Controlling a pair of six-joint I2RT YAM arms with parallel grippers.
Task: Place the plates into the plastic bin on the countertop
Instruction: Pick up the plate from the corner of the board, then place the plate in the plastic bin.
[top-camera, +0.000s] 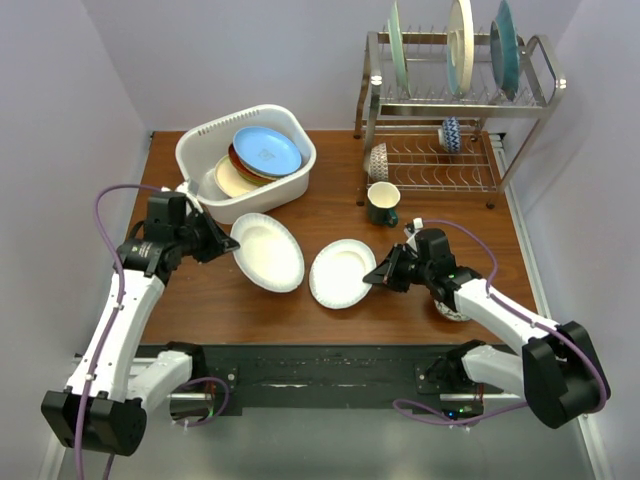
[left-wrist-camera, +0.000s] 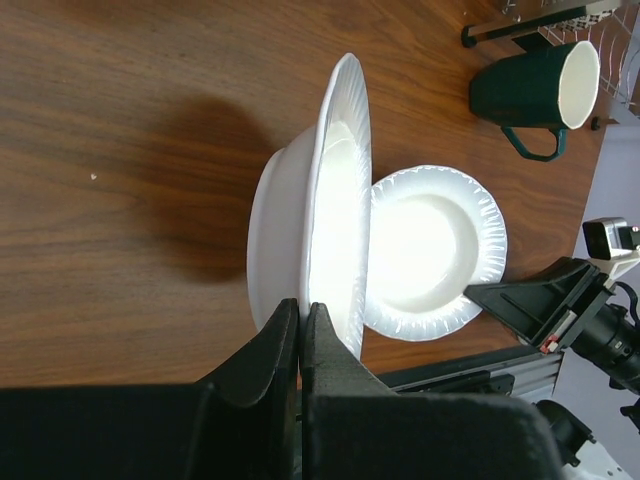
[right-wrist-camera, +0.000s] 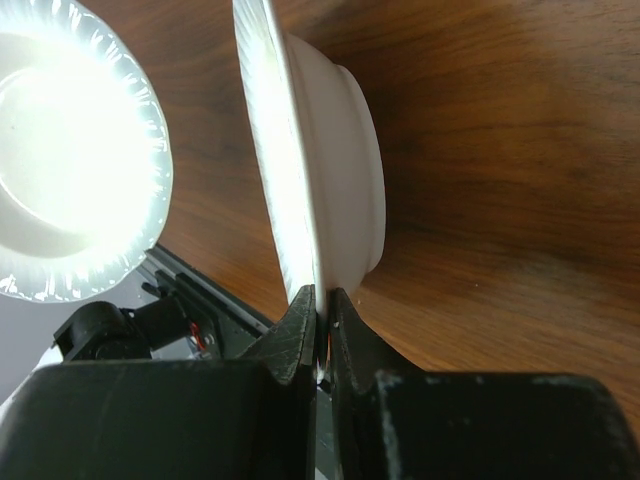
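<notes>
A robot test cell dressed as a kitchen: a dark wood bench boxed in by plain pale walls, a steel dish rack at upper right, a green mug mid-frame, and the left arm and right arm bolted to a black mounting plate at the bottom edge.

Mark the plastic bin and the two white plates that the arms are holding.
plastic bin (top-camera: 275, 198): top external view, front outer wall.
left white plate (top-camera: 268, 252): top external view, centre of its well.
right white plate (top-camera: 342, 272): top external view, centre of its well.
</notes>
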